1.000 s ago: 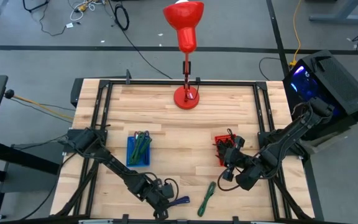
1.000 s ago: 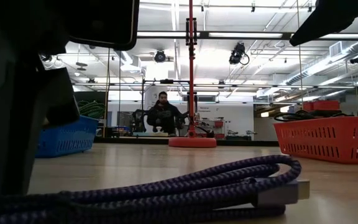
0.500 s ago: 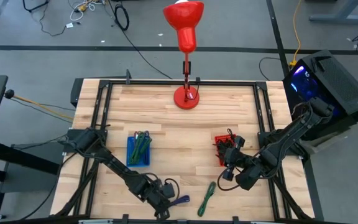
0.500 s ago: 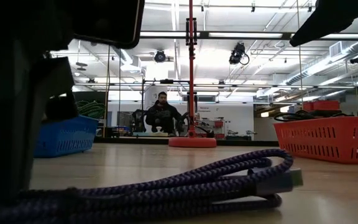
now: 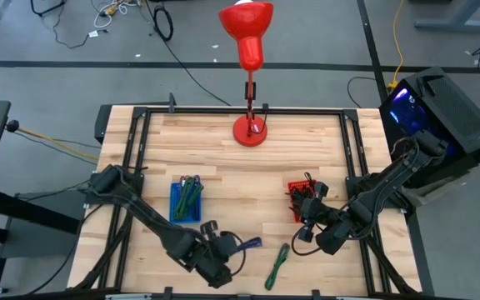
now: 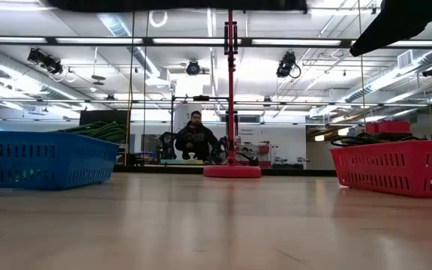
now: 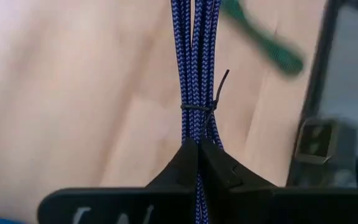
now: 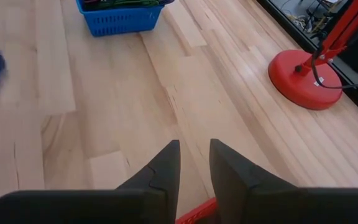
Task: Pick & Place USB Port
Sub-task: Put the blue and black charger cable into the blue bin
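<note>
- High view, lower middle: left pincer (image 5: 223,248) clamps the purple cable (image 5: 247,244), lifted off the tabletop (image 5: 223,158).
- Carry it level to the blue basket (image 5: 186,202); right pincer (image 5: 308,218) waits, narrowly parted.

Red lamp (image 5: 249,50) at the table's far edge, lit computer case (image 5: 440,108) beside the table, person (image 6: 195,136) seated beyond

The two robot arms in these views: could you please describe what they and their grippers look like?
Both arms are dark, slender and jointed, with black cables looped at their wrists. The left gripper has two matte black fingers tapering to wedge-shaped tips on a flat black crossbar. The right gripper has the same pointed black fingers and crossbar. No markings are legible.
</note>
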